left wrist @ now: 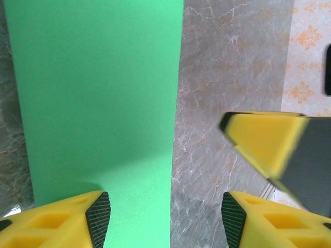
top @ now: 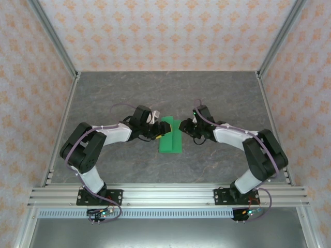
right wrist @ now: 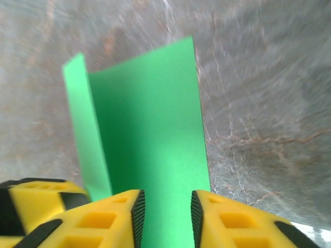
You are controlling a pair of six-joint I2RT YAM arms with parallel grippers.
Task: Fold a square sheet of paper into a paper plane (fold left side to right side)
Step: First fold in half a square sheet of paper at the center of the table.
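Here is the thin bright green sheet of paper [top: 171, 140], lying near the middle of the grey marbled desk [top: 129, 93], between the two arms. From above it reads as a narrow upright rectangle rather than a full square, with a paler folded panel along its whole left side.

The left hand [top: 158, 131] sits at the sheet's left edge and the right hand [top: 187, 129] just off its right edge, the two pointing at each other across the paper.

On the left wrist camera, the left hand [left wrist: 165, 219] is released, jaws standing wide with nothing between them. One black-padded fingertip [left wrist: 98, 217] hangs over the green paper [left wrist: 98, 103], which lies flat and smooth here. The other fingertip is over bare desk, beyond the sheet's long straight edge. A blurred yellow finger [left wrist: 258, 142] of the right hand shows at that side, over the stone surface.

On the right wrist camera, the right hand [right wrist: 166, 214] has its jaws a narrow gap apart, not clamped on anything. Green paper [right wrist: 150, 134] shows through that gap and stretches away ahead of the fingers. Along one long side of the sheet a thin strip stands up off the desk, while the broad panel beside it lies lower. Whether the fingertips touch the paper I cannot tell.
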